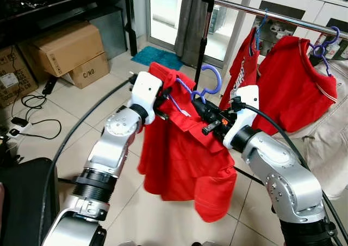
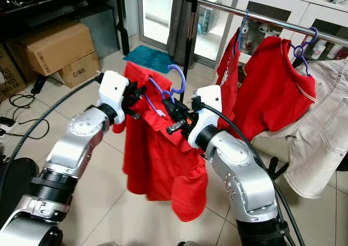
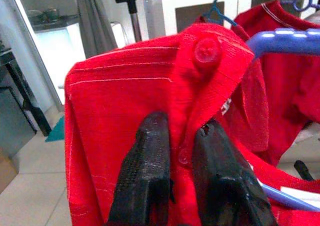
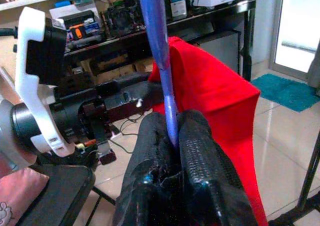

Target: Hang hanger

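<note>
We saw two red shirts (image 1: 288, 83) hung beyond our right pincer (image 4: 172, 136), clamped on the hanger (image 1: 209, 83); left pincer (image 3: 182, 161) pinched the shirt (image 1: 179, 159).

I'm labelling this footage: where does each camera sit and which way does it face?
Left eye, head: looks down at both arms holding a red shirt on a purple hanger, before the rail.
Right eye: same scene, shifted.
Left wrist: along the left gripper, pinching the shirt's placket.
Right wrist: along the right gripper, clamped on the hanger; left wrist beyond.
All four share the shirt.
</note>
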